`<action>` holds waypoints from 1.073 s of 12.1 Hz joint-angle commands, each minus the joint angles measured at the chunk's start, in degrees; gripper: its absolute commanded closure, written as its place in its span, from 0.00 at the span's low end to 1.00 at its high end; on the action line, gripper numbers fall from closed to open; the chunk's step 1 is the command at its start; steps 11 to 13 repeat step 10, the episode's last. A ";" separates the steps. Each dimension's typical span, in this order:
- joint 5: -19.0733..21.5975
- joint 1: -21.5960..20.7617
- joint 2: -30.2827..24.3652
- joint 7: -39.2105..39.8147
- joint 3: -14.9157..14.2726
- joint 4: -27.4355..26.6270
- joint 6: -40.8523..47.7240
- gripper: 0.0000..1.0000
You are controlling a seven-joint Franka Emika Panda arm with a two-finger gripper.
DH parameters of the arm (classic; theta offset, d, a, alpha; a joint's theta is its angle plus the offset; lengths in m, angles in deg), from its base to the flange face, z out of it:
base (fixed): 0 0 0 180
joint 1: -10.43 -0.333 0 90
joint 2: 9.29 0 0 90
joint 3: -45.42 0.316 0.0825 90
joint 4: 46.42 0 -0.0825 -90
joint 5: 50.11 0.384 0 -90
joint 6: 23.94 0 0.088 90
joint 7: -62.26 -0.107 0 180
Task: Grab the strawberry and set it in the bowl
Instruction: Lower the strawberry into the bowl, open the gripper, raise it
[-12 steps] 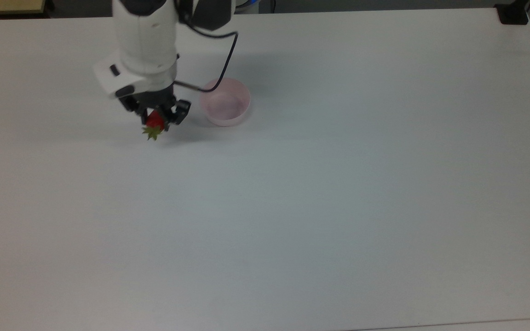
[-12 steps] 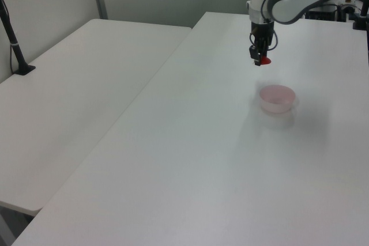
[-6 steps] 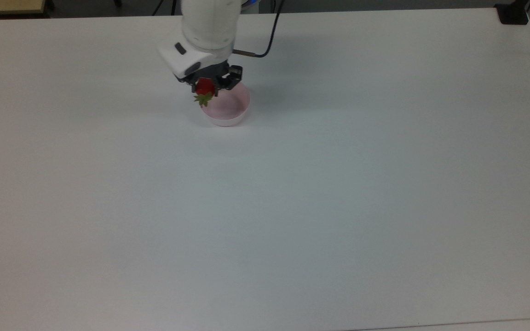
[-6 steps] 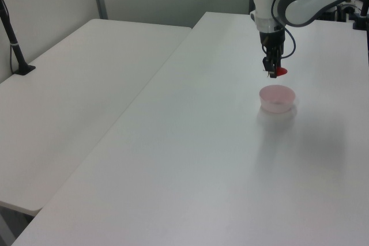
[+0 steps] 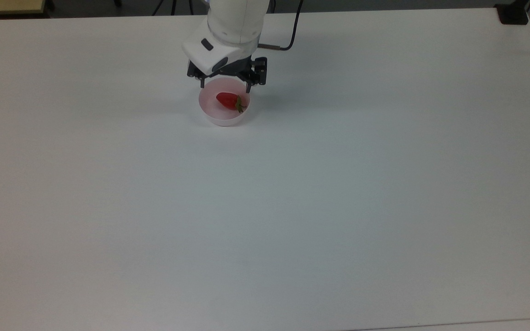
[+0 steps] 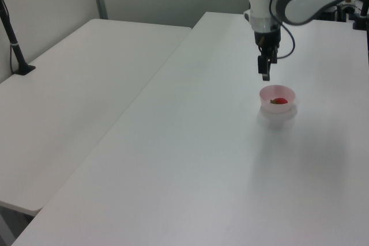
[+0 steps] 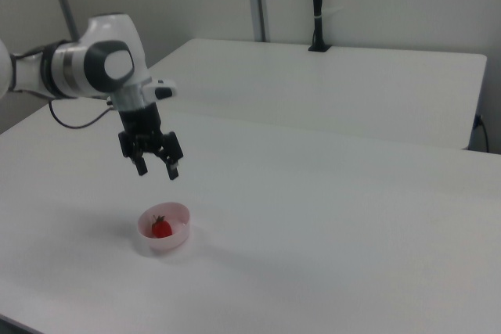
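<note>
The strawberry [image 5: 228, 100] lies on its side inside the bowl [image 5: 210, 114], resting on the bowl's floor. In the top view its red body points toward the top view's left and its green cap toward the top view's right, close to the inner wall. In the right view the strawberry [image 7: 161, 228] shows as a red shape with the cap uppermost, sitting in the middle of the bowl [image 7: 179, 238]; in the left view the strawberry [image 6: 279, 101] is a small red patch just below the rim of the bowl [image 6: 270, 105].

The bowl stands upright on the white tabletop [image 5: 292, 207], in the far part of it as the top view shows it.

The end effector [image 5: 225, 86] hangs above the bowl, clear of the rim and of the fruit, with its two fingers spread apart and nothing between them. The right view shows the end effector [image 7: 156, 171] well above the bowl, fingers [image 7: 173, 170] pointing down and splayed. In the left view the end effector [image 6: 265, 75] hangs just above the bowl's far rim.

A second white table [image 7: 329, 76] stands beyond the tabletop in the right view, with a black pole [image 7: 316, 5] rising from its far edge.
</note>
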 commanded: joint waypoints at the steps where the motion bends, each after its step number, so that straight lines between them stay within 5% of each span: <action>1: 1.20 -1.42 -2.60 -0.48 -0.62 6.70 8.22 0.00; 6: 7.34 1.04 -6.19 0.66 -3.51 12.42 10.08 0.00; 13: 7.53 1.48 -8.49 2.77 -4.84 12.51 13.50 0.00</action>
